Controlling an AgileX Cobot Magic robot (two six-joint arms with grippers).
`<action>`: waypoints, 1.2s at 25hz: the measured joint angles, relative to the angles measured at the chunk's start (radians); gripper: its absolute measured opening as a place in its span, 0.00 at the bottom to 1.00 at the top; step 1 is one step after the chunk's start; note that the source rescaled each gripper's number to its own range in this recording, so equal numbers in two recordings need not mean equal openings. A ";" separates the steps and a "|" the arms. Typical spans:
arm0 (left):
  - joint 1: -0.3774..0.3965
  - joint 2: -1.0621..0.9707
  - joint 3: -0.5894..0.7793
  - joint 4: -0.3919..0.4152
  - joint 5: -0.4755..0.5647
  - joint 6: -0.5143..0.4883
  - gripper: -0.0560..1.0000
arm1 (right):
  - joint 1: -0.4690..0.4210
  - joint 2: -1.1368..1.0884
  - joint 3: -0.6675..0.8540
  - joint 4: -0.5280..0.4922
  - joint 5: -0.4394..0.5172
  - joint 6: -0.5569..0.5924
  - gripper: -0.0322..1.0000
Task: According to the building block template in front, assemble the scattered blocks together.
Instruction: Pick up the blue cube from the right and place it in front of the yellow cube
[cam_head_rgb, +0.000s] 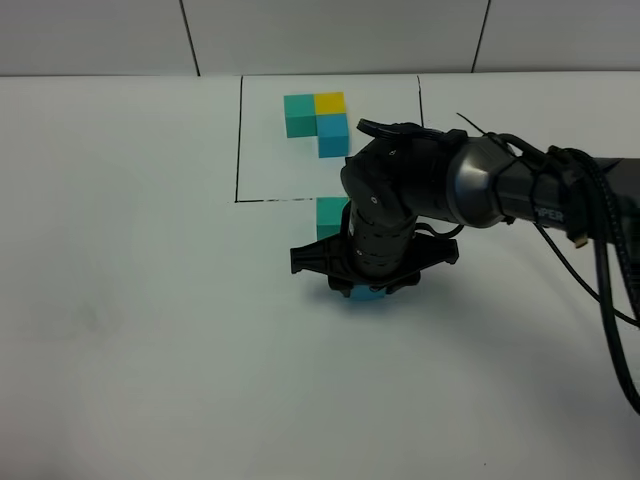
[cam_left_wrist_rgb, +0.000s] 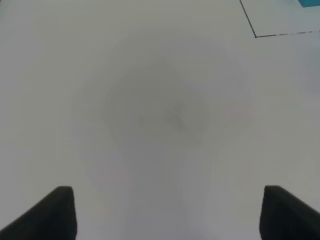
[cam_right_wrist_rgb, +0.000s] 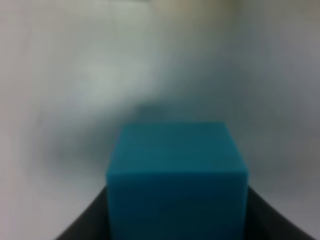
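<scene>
A white table (cam_head_rgb: 120, 300) fills the high view. Your right arm (cam_head_rgb: 480, 185), dark and bulky, reaches in from the right and across the middle, bending down toward the table's centre.

At the far side, a thin black frame (cam_head_rgb: 238, 140) is drawn on the table. Inside it sits the building block template (cam_head_rgb: 322, 120): teal-green and yellow cubes side by side, with a blue cube in front of the yellow one, making an L.

Just outside the frame's near line stands a loose teal-green block (cam_head_rgb: 328, 215), partly hidden behind the arm. A little nearer, the right gripper (cam_head_rgb: 368, 288) points down over the loose blue block (cam_right_wrist_rgb: 177, 175). In the right wrist view both jaws press against the cube's sides, so it looks gripped. You cannot tell whether it rests on the table or is raised. It does not touch the teal-green block.

A loose yellow block shows, blurred, at the top edge of the right wrist view; it may sit behind the arm.

The left gripper (cam_left_wrist_rgb: 175, 212) hangs over bare table, jaws wide apart, holding nothing.

By my reading, you are early to midway: no loose cubes are visibly joined, and the blue one is in hand.
</scene>
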 joint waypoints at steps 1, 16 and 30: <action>0.000 0.000 0.000 0.000 0.000 0.000 0.73 | 0.000 0.015 -0.009 -0.017 0.005 0.004 0.05; 0.000 0.000 0.000 0.000 0.000 0.000 0.73 | -0.001 0.072 -0.034 -0.075 -0.024 0.033 0.05; 0.000 0.000 0.000 0.000 0.000 0.000 0.73 | -0.025 0.091 -0.035 -0.089 -0.100 0.060 0.05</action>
